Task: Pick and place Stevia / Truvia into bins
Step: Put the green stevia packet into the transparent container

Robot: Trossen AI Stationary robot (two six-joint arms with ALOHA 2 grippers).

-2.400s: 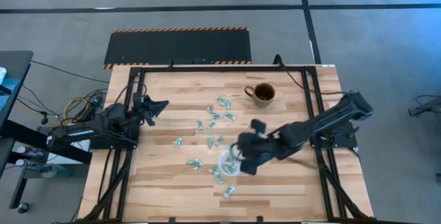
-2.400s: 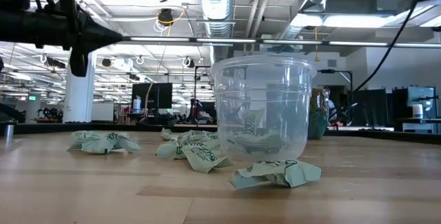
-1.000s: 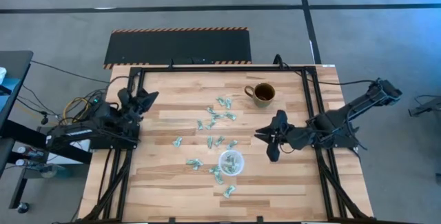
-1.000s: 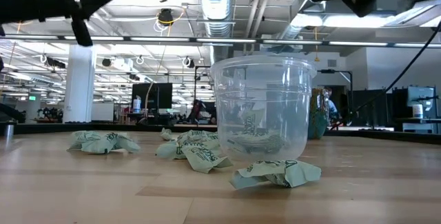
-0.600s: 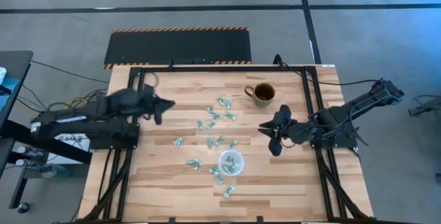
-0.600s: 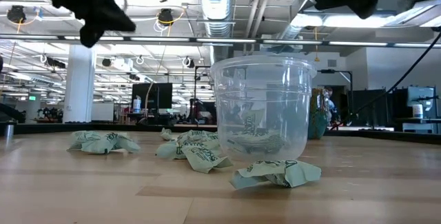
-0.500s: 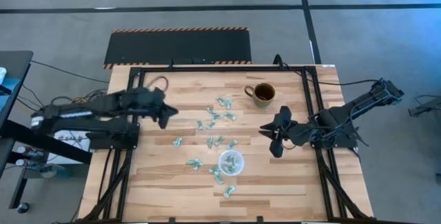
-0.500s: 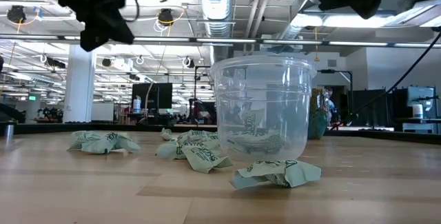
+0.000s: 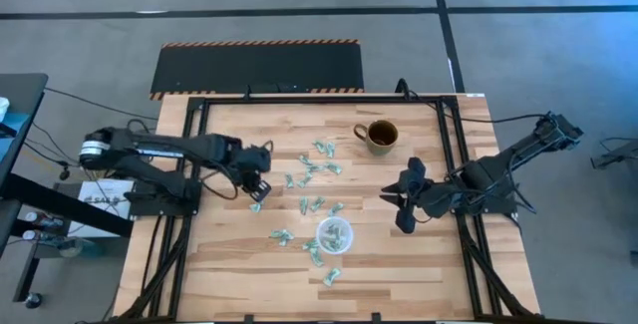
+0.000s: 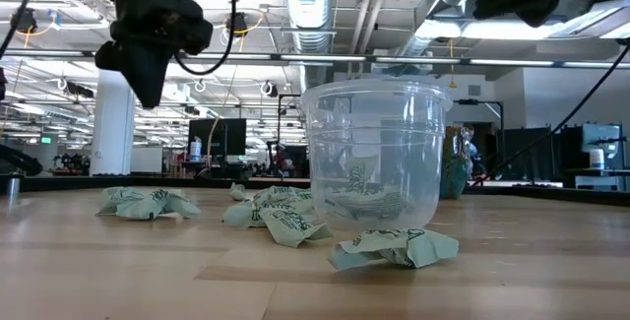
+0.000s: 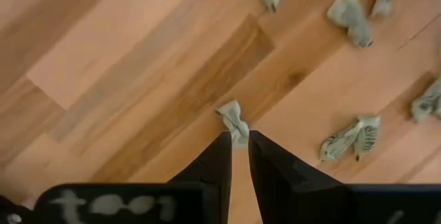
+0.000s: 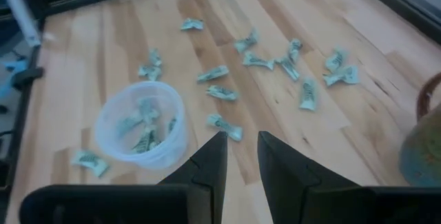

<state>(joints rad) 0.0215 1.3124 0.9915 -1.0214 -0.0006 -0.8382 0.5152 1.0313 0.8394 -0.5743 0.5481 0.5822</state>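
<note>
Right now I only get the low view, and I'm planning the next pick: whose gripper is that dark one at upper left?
Observer: The left gripper. It hangs over a lone sachet at the spread's left edge.
Operator: Is it holding anything?
Observer: No, nothing sits between its fingers.
Operator: And the other arm?
Observer: The right gripper waits to the right of the cup, empty.

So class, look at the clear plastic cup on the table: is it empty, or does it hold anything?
Not empty. The clear plastic cup stands upright and holds a few pale green sachets at its bottom; many more lie loose on the table around it.
</note>
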